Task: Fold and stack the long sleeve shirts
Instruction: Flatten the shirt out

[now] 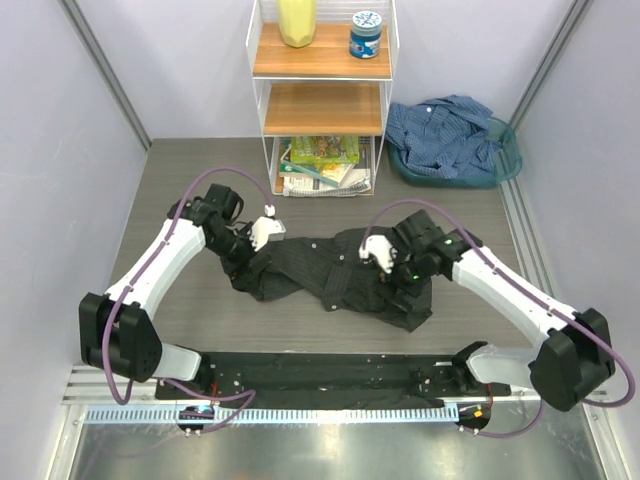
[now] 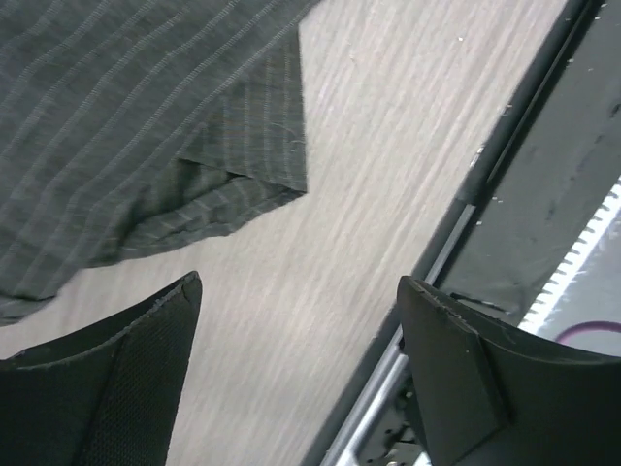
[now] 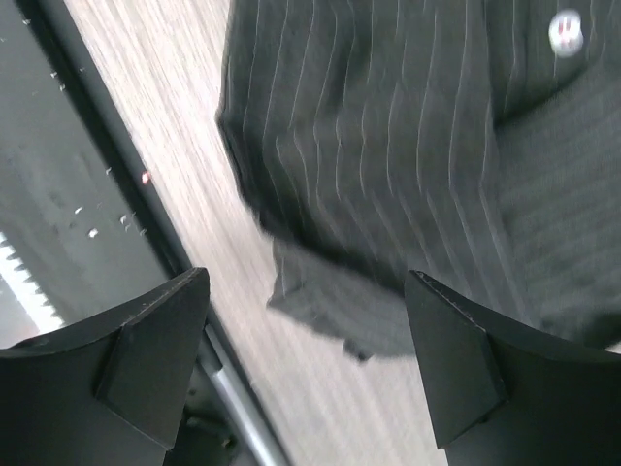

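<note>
Looking down, we see the table (image 1: 190,175) with the charcoal pinstriped shirt (image 1: 330,272) crumpled at the centre of the frame. The blue shirt (image 1: 445,135) is heaped in a basket (image 1: 450,180) at upper right. Our left claw (image 2: 298,282) and right claw (image 3: 308,275) hang over the dark shirt's ends, fingers apart, gripping nothing.

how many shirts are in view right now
2. The charcoal pinstriped shirt lies crumpled on the table, near its middle. The blue shirt is bunched in the teal basket at the back right. More could be hidden beneath it.
</note>
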